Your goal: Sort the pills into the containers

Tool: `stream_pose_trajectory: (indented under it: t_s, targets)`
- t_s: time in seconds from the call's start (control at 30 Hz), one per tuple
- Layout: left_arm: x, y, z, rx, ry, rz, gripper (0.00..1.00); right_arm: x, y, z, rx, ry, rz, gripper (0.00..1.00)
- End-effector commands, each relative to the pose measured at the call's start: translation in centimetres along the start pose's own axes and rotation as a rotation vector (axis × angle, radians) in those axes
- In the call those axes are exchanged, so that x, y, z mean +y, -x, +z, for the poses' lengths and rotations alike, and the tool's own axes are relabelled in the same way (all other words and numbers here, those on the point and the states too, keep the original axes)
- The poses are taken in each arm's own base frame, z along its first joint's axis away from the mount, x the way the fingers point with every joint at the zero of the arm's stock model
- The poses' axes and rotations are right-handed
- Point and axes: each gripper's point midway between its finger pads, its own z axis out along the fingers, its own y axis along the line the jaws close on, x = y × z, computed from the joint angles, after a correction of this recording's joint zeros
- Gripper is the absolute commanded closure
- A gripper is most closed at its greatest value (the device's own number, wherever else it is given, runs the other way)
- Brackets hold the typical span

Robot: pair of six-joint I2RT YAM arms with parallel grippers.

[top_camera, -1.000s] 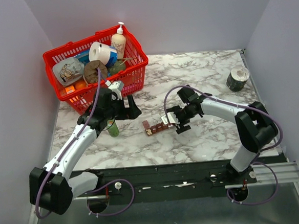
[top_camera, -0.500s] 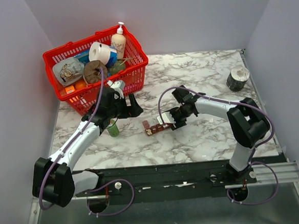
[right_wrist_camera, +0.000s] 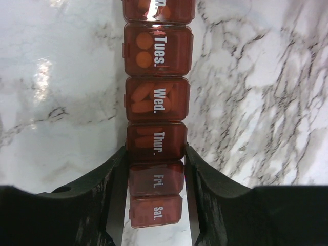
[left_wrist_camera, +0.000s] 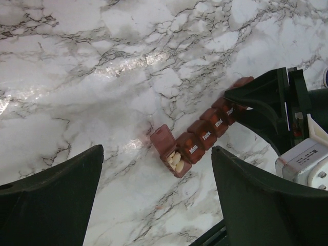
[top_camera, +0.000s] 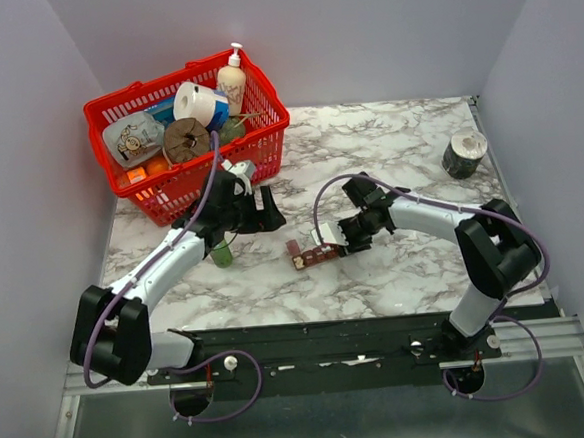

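Pill box (right_wrist_camera: 155, 102): my right gripper (right_wrist_camera: 155, 154) clamped across its Friday end, likely to steady it; left gripper (top_camera: 263, 209) released, hovering near the open compartment (left_wrist_camera: 177, 161).

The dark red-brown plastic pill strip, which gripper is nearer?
Right. The right gripper is shut on the pill strip at its Friday end; the left gripper hovers open, apart from it.

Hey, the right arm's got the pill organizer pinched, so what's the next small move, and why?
Probably lower the open left gripper onto the raised lid at the free end of the pill organizer and press it shut. That compartment already holds pale pills, and the right gripper is clamped across the Thur and Fri cells, steadying it.
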Motion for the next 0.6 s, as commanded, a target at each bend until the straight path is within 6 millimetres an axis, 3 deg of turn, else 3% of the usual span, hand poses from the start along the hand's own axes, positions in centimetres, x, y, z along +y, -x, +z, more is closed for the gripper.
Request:
stream_pose_trajectory:
  t_s: [0.0, 0.1, 0.23, 0.37, 0.47, 0.5, 0.57]
  targets:
    - [-1.6, 0.9, 1.1, -0.016, -0.046, 0.015, 0.09, 0.5, -0.9, -1.0, 0.055, -0.04, 0.076, 0.72]
    - [-1.7, 0.5, 2.3, 0.005, -0.051, 0.008, 0.11, 4.1, -0.1, -0.1, 0.016, 0.075, 0.038, 0.72]
    - [-2.0, 0.1, 3.7, 0.028, -0.042, 0.014, 0.12, 2.3, -0.6, -0.6, 0.063, -0.014, 0.09, 0.73]
    - [-1.5, -1.0, 5.9, 0.078, -0.024, 0.01, 0.2, 2.8, -0.1, -0.4, 0.033, -0.005, 0.1, 0.73]
    - [-0.7, -2.3, 7.1, 0.123, -0.002, 0.001, 0.33, 2.7, -0.6, -0.3, 0.051, -0.012, 0.105, 0.73]
    - [-0.5, -2.6, 7.3, 0.137, 0.008, -0.003, 0.44, 2.9, -0.6, -0.2, 0.05, -0.008, 0.108, 0.73]
    - [0.2, -3.6, 7.6, 0.17, 0.031, -0.011, 0.46, 3.0, -0.5, -0.1, 0.039, -0.007, 0.115, 0.73]
